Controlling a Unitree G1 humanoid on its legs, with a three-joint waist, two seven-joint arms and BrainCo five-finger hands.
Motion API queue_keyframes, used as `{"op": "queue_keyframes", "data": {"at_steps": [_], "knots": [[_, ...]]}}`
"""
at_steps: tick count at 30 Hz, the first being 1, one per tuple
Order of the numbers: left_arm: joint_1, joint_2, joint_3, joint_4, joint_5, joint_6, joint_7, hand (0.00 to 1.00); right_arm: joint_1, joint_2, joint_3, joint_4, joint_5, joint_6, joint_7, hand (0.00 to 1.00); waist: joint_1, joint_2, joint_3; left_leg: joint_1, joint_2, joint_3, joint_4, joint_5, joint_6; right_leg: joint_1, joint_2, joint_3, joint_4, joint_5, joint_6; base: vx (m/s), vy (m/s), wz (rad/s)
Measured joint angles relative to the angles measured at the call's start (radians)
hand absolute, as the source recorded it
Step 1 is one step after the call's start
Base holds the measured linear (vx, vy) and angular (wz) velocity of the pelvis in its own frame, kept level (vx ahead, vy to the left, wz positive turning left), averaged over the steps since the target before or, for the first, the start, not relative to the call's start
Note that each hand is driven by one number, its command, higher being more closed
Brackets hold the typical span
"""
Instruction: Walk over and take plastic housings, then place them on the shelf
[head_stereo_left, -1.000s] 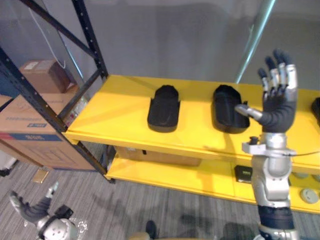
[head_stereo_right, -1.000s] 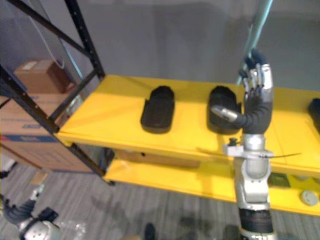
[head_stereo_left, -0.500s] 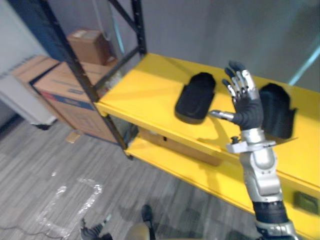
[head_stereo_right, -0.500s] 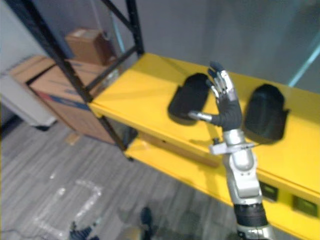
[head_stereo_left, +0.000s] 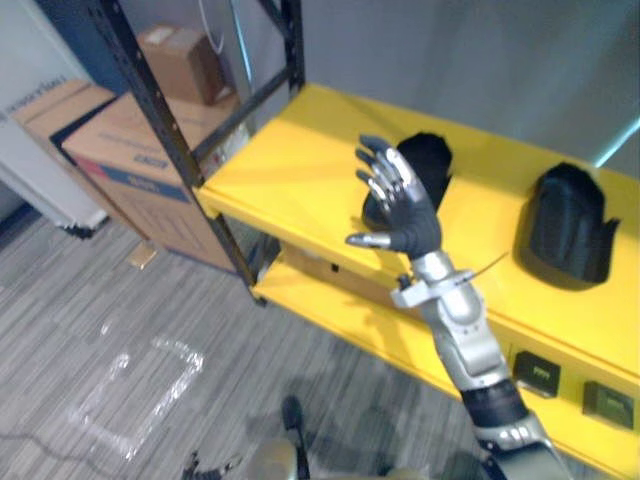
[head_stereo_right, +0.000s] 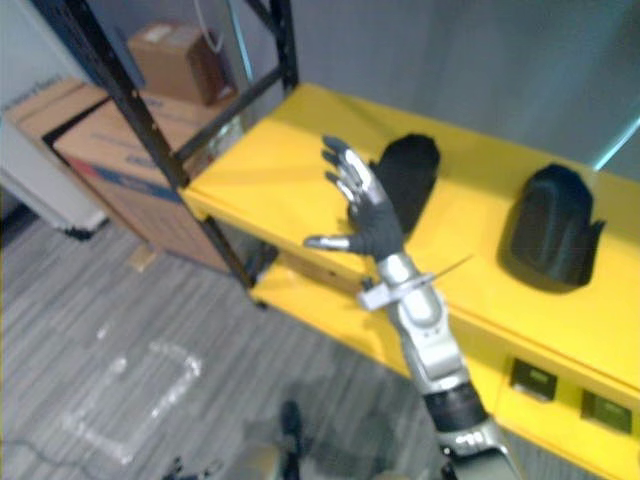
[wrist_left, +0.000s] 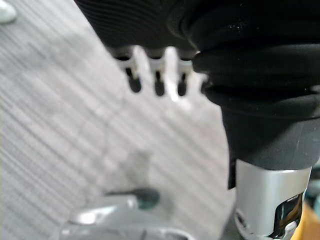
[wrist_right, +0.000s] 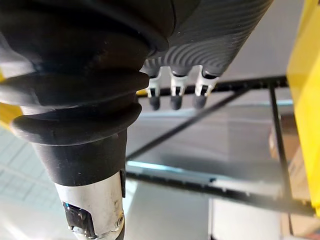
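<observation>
holding the right hand (head_stereo_left: 400, 205) up in front of the shelf (head_stereo_left: 480, 235), fingers straight and spread, thumb out to the side, gripping nothing. hanging the left hand (wrist_left: 158, 80) low over the floor (wrist_left: 60, 125), fingers loose and relaxed, also carrying nothing. seeing two black housings lying on the yellow top deck (head_stereo_left: 280, 170), well apart from each other: the left housing (head_stereo_left: 432, 158) partly hidden behind the raised fingers and, as far as can be judged, not touching them, the right housing (head_stereo_left: 568, 222) lying clear of the arm. noting boxes (head_stereo_left: 120, 140) beside the black upright (head_stereo_left: 150, 95) at the left, and small black parts (head_stereo_left: 537, 372) on the lower deck (head_stereo_left: 340, 315). judging the placing step as done for these two, with both hands free and both housings resting on the deck; probably standing between rounds, about to go for more. needing next, most likely, to be lowering the right arm away from the deck without brushing the left housing, then turning and walking toward wherever more housings are waiting, keeping the fingers open for the next grasp. minding the upright and the deck edge while swinging the arm, since clipping either could be nudging a housing out of place.
</observation>
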Motion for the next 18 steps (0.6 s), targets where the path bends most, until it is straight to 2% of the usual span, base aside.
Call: {"op": "queue_keyframes", "data": {"at_steps": [2,5,6,9,13,16,18], "knots": [[-0.01,-0.002,-0.026,-0.004,-0.01,-0.019,-0.004,0.0,-0.062,0.015,0.016,0.076,-0.058,0.0,-0.035,0.0,0.015,0.005,0.044,-0.021,0.003,-0.008,0.001,0.013,0.0,-0.027,0.0,-0.001,0.026,-0.001,-0.001,-0.06,0.003,0.09],[-0.021,0.002,-0.047,-0.01,-0.008,-0.034,-0.002,0.0,-0.094,0.027,0.017,0.123,-0.093,0.0,-0.055,0.0,0.023,0.013,0.078,-0.051,0.0,-0.029,0.011,0.025,0.012,-0.051,-0.009,-0.007,0.066,-0.007,0.004,0.0,-0.007,0.2],[-0.033,0.001,-0.05,-0.019,-0.009,-0.035,-0.001,0.0,-0.123,0.027,0.021,0.145,-0.096,0.001,-0.064,0.0,0.033,0.017,0.116,-0.052,-0.002,-0.028,0.031,0.021,0.018,-0.051,-0.017,-0.002,0.085,-0.013,0.008,0.02,-0.01,0.13],[-0.047,0.003,-0.056,-0.037,-0.008,-0.04,-0.001,0.0,-0.186,0.034,0.037,0.171,-0.126,0.001,-0.085,0.0,0.036,0.026,0.163,-0.1,-0.004,-0.031,0.097,-0.002,0.029,-0.09,-0.03,0.001,0.139,-0.035,0.009,-0.04,-0.001,0.06],[-0.071,0.017,-0.097,-0.03,-0.017,-0.039,-0.001,0.0,-0.226,0.046,0.043,0.246,-0.158,0.003,-0.146,0.0,0.041,0.043,0.188,-0.145,-0.005,-0.039,0.172,-0.034,0.029,-0.125,-0.052,0.005,0.201,-0.067,0.009,-0.06,0.007,0.05],[-0.089,0.02,-0.132,-0.02,-0.02,-0.04,-0.001,0.0,-0.232,0.06,0.038,0.294,-0.18,0.003,-0.237,0.0,0.047,0.063,0.198,-0.161,-0.008,-0.052,0.197,-0.043,0.026,-0.14,-0.063,0.002,0.244,-0.092,0.004,-0.05,-0.014,0.09],[-0.091,0.023,-0.138,-0.013,-0.029,-0.041,-0.001,0.0,-0.24,0.08,0.036,0.312,-0.195,0.003,-0.296,0.0,0.053,0.068,0.2,-0.165,-0.01,-0.053,0.197,-0.041,0.024,-0.153,-0.075,0.003,0.264,-0.106,0.004,-0.05,-0.016,0.05]]}}
